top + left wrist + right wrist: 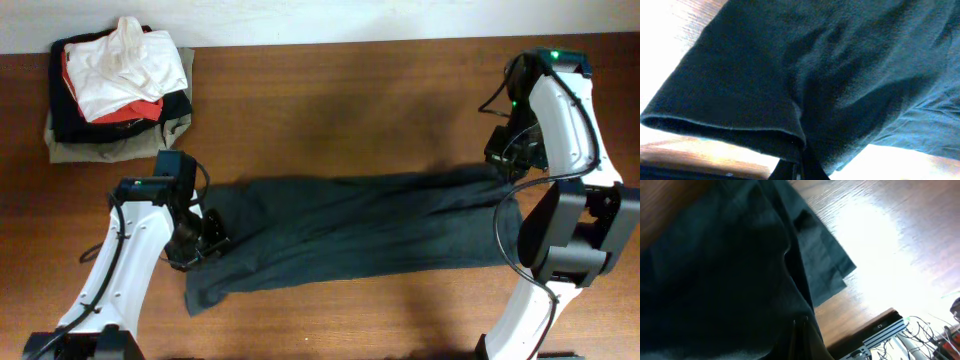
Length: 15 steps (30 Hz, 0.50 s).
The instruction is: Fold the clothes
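Dark grey trousers [360, 225] lie stretched left to right across the wooden table. My left gripper [205, 240] is shut on the trousers' left end, near the waistband; the cloth [805, 75] fills the left wrist view above the closed fingers [801, 162]. My right gripper [507, 160] is shut on the right end, at the leg hems; the dark cloth [730, 270] covers most of the right wrist view, with the hem corner [832, 270] showing past the closed fingers [802, 335].
A stack of folded clothes [118, 90], white, red, black and olive, sits at the back left corner. The table's far edge meets a white wall. The front table edge [875, 330] shows in the right wrist view.
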### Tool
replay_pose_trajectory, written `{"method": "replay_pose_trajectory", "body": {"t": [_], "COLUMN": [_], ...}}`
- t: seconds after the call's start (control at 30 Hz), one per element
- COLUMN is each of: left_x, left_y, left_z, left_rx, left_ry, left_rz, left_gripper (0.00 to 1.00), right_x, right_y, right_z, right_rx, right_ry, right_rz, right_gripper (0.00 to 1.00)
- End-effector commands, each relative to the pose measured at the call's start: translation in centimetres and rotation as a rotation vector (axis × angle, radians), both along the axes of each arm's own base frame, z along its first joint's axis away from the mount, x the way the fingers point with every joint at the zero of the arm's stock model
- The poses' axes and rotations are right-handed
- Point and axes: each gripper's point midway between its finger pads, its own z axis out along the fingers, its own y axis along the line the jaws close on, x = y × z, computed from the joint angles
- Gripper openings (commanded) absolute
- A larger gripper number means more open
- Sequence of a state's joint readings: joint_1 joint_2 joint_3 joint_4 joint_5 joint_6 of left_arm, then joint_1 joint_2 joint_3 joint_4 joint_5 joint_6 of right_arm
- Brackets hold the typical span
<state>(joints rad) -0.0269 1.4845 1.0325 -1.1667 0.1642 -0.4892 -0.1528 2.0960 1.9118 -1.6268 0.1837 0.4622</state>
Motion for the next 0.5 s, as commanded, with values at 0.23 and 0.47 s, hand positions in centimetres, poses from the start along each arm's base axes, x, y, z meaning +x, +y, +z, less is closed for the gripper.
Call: {"method": "replay_pose_trajectory", "body": {"t": [0.23, 0.47], "left_x": [-1.5, 3.6], "left_y": [0.2, -1.0], "left_z": [0.0, 1.4], "left_rx": [0.010, -0.019], "left_ry": [0.038, -0.173], "left_rz": [-0.046, -0.067], "left_gripper": [0.99, 0.89], "right_x": [-0.5, 0.8], "right_y": [-1.5, 1.0], "right_z": [0.9, 0.0], "right_rx": [-0.100, 0.067], "right_ry": [-0.002, -0.045], "right_rz": [-0.020, 0.077], "right_gripper": [0.99, 0.73]}}
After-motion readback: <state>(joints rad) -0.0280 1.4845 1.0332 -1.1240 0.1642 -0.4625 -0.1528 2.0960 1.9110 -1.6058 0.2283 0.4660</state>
